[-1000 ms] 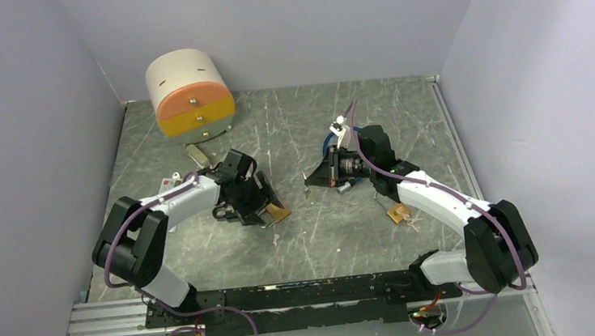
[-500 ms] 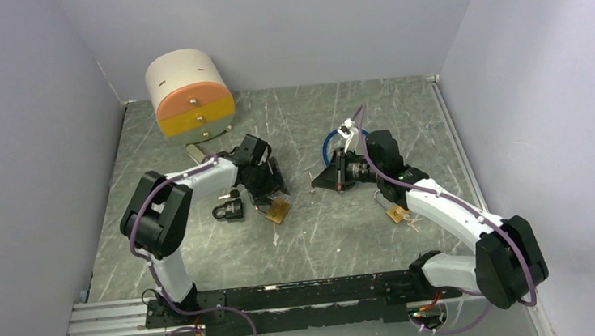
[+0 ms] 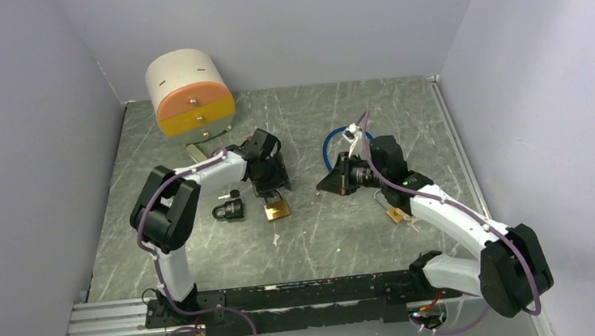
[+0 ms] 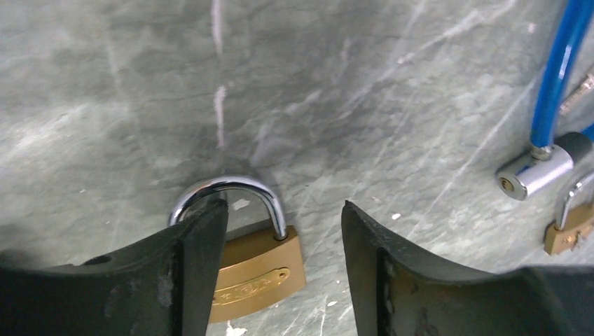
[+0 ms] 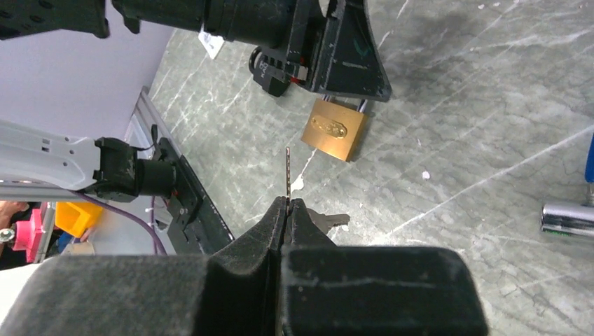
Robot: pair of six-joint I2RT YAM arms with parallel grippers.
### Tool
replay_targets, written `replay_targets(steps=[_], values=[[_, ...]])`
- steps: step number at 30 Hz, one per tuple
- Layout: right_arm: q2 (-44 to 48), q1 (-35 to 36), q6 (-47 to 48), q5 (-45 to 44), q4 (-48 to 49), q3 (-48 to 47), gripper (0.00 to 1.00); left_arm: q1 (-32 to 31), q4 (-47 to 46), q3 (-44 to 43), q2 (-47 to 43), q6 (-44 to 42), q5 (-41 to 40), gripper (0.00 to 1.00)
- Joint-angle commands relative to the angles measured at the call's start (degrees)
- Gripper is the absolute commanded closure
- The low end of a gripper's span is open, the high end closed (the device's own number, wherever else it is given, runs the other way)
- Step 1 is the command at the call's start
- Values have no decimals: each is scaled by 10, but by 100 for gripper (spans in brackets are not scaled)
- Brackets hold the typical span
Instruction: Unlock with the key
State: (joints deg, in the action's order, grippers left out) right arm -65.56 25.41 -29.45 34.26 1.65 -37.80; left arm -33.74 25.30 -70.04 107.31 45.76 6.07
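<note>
A brass padlock [image 3: 277,210] with a silver shackle lies flat on the table. In the left wrist view the padlock [image 4: 258,274] sits between the jaws, its left side hidden under the left finger [image 4: 189,266]. My left gripper [image 3: 270,185] [image 4: 284,217] is open and stands just over it, gripping nothing. My right gripper [image 3: 324,184] [image 5: 287,204] is shut on a thin key [image 5: 288,175] whose blade points toward the padlock [image 5: 335,129] from a short distance. A second key [image 5: 330,220] hangs beside the fingers.
A black padlock [image 3: 227,210] lies left of the brass one. A blue cable lock [image 3: 331,142] [image 4: 557,77] lies behind the right gripper. Another brass padlock with keys [image 3: 396,213] sits under the right forearm. A round drawer box [image 3: 190,92] stands at the back left.
My left gripper has swung back and to the right, off the black padlock, and now stands over the brass padlock, which has turned slightly. My right gripper with the key has shifted slightly right and nearer.
</note>
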Motion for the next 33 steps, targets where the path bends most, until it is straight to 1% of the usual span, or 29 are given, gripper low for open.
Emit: replay_targets(steps=[1, 2, 4, 5, 8, 11, 13, 14, 15, 17, 18, 22, 27, 30, 33], values=[[24, -2, 17, -9, 3, 11, 100, -3, 63, -35, 1, 24, -54, 38], [26, -2, 17, -11, 2, 12, 100, -4, 72, -42, 11, 30, -58, 43], [31, -3, 17, -12, 2, 15, 100, -8, 96, -60, 28, 46, -60, 47], [32, -2, 18, -13, 2, 17, 100, -11, 109, -75, 37, 54, -77, 50], [33, -3, 16, -12, 6, 20, 100, -28, 158, -129, 83, 79, -105, 63], [36, -2, 19, -13, 2, 19, 100, -45, 220, -190, 132, 93, -139, 67], [40, -3, 20, -17, -2, 19, 100, -55, 240, -203, 147, 98, -148, 69], [42, -3, 21, -19, -3, 19, 100, -57, 240, -199, 148, 97, -147, 72], [45, -2, 20, -21, -4, 19, 100, -57, 233, -190, 145, 95, -143, 78], [49, -2, 19, -25, -7, 19, 100, -57, 198, -169, 135, 85, -128, 93], [52, -2, 19, -27, -9, 19, 100, -57, 185, -162, 129, 79, -121, 97], [62, -2, 13, -41, -14, 17, 100, -61, 143, -151, 93, 39, -104, 97], [67, -2, -19, -80, -13, 25, 100, -66, 87, -120, 4, 13, -107, 97], [57, -3, -19, -105, -56, 5, 100, -67, 31, -72, -63, 7, -92, 98], [66, -4, -16, -125, -66, -1, 100, -67, -38, -13, -123, 10, -75, 97]])
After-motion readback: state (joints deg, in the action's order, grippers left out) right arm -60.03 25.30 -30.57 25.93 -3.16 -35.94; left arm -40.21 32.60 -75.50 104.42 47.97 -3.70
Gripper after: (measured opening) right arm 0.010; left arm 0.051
